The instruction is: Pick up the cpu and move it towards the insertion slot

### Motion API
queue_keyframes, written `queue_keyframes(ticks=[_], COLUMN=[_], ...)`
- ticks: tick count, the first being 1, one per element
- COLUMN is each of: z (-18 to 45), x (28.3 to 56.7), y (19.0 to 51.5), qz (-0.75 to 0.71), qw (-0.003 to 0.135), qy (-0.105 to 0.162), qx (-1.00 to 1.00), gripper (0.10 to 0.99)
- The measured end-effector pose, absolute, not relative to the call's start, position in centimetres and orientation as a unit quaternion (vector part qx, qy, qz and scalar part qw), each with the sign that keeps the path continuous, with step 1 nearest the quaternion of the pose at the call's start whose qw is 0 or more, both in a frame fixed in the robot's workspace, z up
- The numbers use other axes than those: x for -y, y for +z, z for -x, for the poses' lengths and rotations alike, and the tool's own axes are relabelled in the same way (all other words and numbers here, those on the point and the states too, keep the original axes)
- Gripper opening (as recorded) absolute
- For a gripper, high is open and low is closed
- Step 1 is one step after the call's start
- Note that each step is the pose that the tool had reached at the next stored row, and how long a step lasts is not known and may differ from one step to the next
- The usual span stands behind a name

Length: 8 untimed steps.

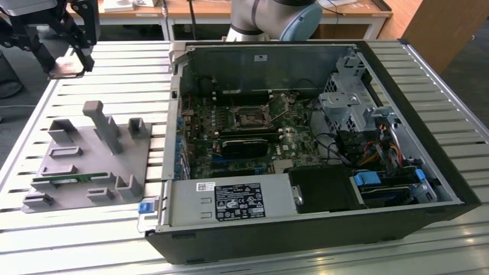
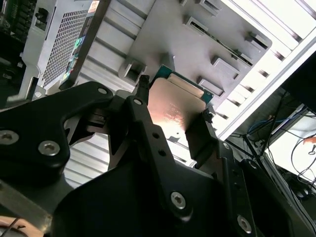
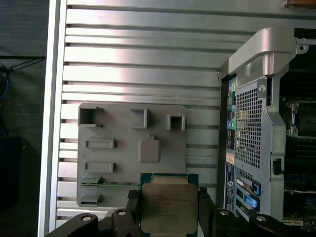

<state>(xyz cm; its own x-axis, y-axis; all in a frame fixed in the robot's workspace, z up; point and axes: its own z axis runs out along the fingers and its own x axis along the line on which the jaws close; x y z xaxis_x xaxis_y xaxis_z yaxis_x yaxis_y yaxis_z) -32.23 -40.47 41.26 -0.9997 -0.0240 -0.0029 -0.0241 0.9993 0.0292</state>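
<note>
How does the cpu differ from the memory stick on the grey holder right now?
The cpu is a square chip with a metal top; the memory stick is a long thin green strip. The cpu is clamped in the gripper, lifted off the grey holder; the stick lies in it. Both have green board edges.

My exterior view is evenly lit and fairly sharp, with soft sheen on the slatted table (image 1: 321,260) and deep shade inside the case (image 1: 306,137). In my second wrist view, the table slats (image 2: 276,29) blow out to white, the cpu (image 2: 173,111) carries a warm pinkish glare, and my gripper (image 2: 173,106) sits dark and soft. My first wrist view has bright bands across the slats (image 3: 143,74) and a slightly blurred cpu (image 3: 169,207).
</note>
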Motion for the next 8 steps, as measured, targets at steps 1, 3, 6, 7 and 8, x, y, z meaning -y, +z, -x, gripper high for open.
queue_keyframes(ticks=[1, 3, 6, 7, 8], z=[32.1, 31.7, 31.2, 31.1, 30.9], x=[40.5, 40.5, 40.5, 40.5, 40.5], y=[41.3, 41.3, 41.3, 41.3, 41.3], qz=[0.012, 0.012, 0.012, 0.012, 0.012], qw=[0.001, 0.001, 0.001, 0.001, 0.001], qy=[0.015, 0.015, 0.015, 0.015, 0.015], qx=[-1.000, -1.000, -1.000, -1.000, -1.000], gripper=[0.545, 0.545, 0.545, 0.545, 0.545])
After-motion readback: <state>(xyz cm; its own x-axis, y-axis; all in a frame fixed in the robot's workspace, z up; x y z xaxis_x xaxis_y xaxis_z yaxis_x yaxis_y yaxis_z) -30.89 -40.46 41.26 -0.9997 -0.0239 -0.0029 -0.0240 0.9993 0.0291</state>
